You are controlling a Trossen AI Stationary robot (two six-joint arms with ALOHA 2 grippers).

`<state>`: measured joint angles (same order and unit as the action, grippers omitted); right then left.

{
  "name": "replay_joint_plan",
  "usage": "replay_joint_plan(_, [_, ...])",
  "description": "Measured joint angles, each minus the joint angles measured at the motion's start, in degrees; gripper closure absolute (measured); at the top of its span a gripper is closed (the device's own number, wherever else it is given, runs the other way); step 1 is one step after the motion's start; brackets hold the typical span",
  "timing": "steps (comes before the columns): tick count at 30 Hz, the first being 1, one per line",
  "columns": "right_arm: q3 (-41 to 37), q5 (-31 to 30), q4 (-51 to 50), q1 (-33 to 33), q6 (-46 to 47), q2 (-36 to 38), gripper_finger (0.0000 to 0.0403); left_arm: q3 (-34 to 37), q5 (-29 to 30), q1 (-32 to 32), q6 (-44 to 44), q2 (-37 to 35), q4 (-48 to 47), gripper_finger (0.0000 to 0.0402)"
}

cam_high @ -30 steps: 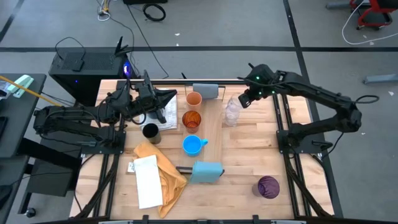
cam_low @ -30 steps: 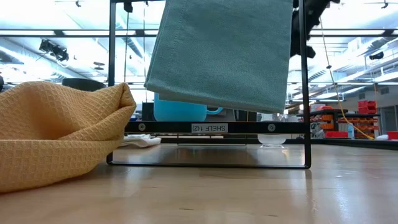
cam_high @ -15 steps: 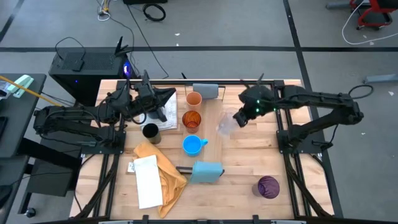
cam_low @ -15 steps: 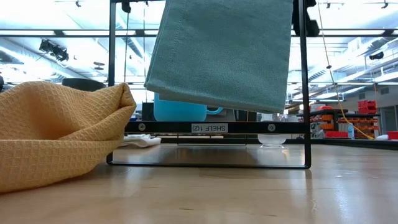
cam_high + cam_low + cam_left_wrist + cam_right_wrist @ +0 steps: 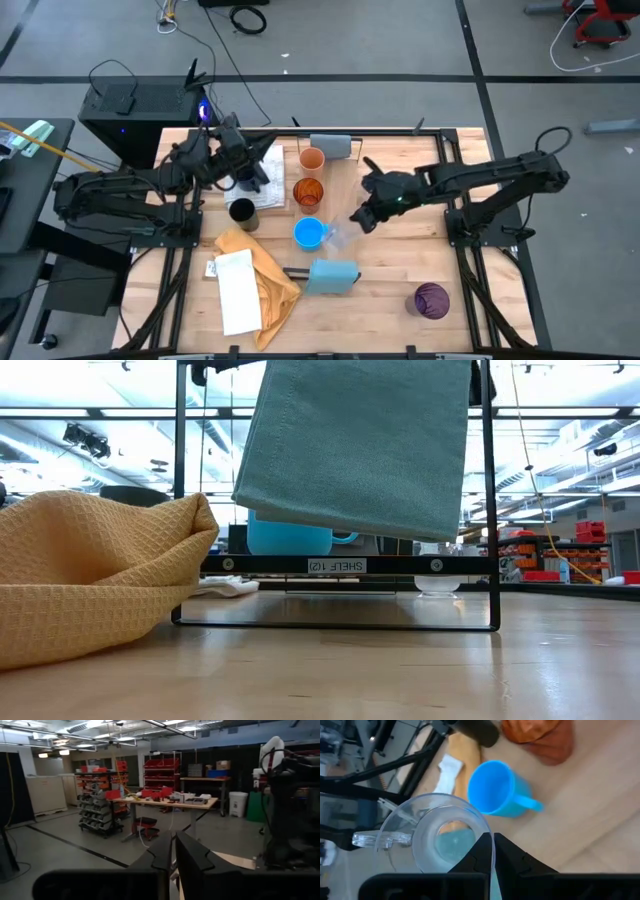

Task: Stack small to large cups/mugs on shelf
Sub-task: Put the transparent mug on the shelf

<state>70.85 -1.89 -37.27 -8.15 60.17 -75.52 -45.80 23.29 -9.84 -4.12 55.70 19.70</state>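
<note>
The right gripper [image 5: 352, 221], at centre frame in the high view, pinches the rim of the clear glass [image 5: 436, 838] above the shelf [image 5: 343, 200], just right of the bright blue mug [image 5: 310, 233]. The amber translucent cup [image 5: 308, 191] and orange cup [image 5: 312, 159] stand in line above the mug. The left gripper [image 5: 258, 178], fingers together and empty, waits at upper left above the black cup [image 5: 242, 212]; the purple translucent cup [image 5: 432, 299] sits lower right.

Crumpled yellow cloth [image 5: 262, 272] beside white paper [image 5: 237, 292], near teal towel [image 5: 360, 445].
</note>
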Motion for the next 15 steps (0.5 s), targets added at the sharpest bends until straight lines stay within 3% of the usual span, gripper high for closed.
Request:
replay_joint_plan(8, [10.70, -1.34, -1.13, -1.43, -1.52, -8.81, 0.0383, 0.00, 0.00, -1.76, 0.68, 0.00, 0.00, 0.0375])
replay_joint_plan(15, [23.34, -5.06, -15.03, -1.26, -7.04, -18.35, 0.0383, 0.00, -0.04, -1.95, 2.01, -0.02, -0.02, 0.0366])
